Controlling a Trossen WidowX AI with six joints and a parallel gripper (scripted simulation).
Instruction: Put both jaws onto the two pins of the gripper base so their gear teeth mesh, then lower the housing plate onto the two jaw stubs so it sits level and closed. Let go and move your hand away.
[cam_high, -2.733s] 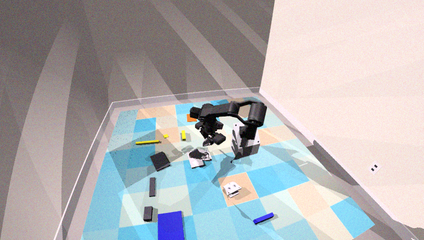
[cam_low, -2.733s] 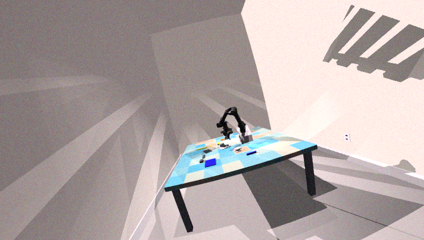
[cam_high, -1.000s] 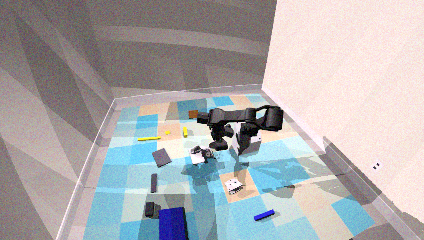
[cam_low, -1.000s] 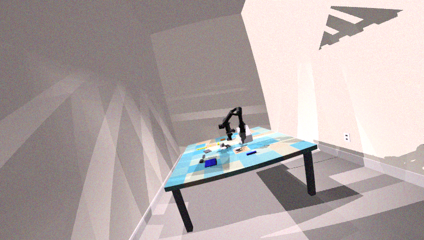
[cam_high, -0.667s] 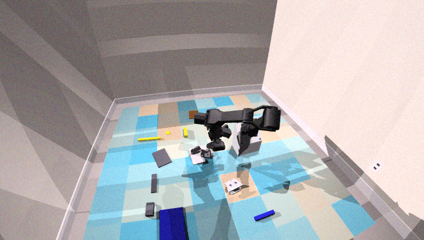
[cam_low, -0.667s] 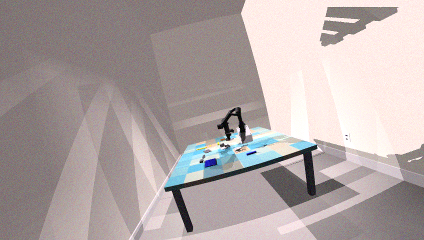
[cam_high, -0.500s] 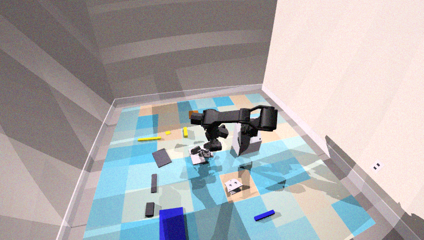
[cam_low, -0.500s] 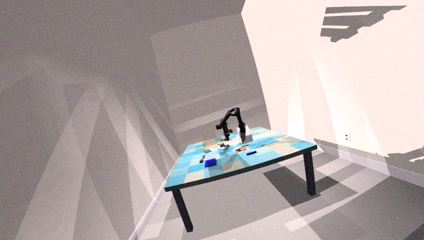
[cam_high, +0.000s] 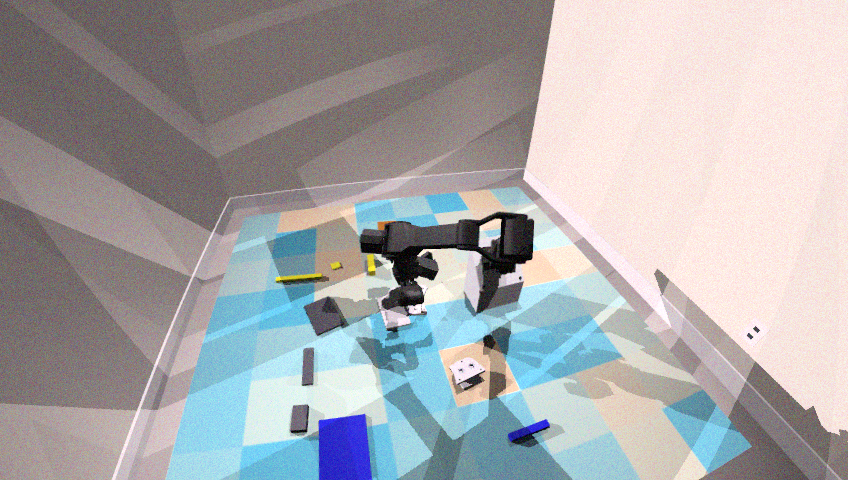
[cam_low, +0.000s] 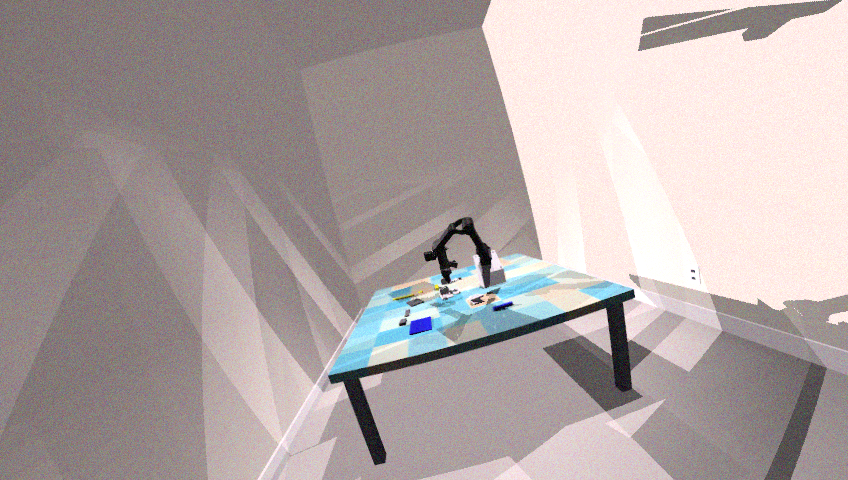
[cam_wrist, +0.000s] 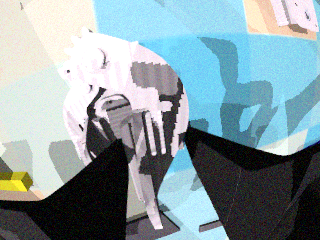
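My gripper (cam_high: 405, 301) (cam_low: 446, 281) (cam_wrist: 155, 140) is shut on a white jaw (cam_wrist: 145, 55), whose gear teeth and round hole point to the upper left in the wrist view. The gripper base (cam_high: 394, 320) (cam_low: 450, 294) is directly below the hand. More white parts, seemingly the other jaw with its teeth, show beneath and left of the held jaw. The overlap hides the pins, so I cannot tell whether the held jaw sits on one or the teeth mesh. The white housing plate (cam_high: 467, 369) (cam_wrist: 295, 15), with holes, stands apart on a tan tile.
A dark square plate (cam_high: 321, 320) and dark blocks (cam_high: 307, 365) (cam_high: 299, 418) lie left of the base. Yellow bars (cam_high: 298, 277) (cam_high: 371, 264) lie behind. A blue plate (cam_high: 345, 446) (cam_low: 420, 325) and blue bar (cam_high: 528, 430) (cam_low: 503, 306) lie toward the front.
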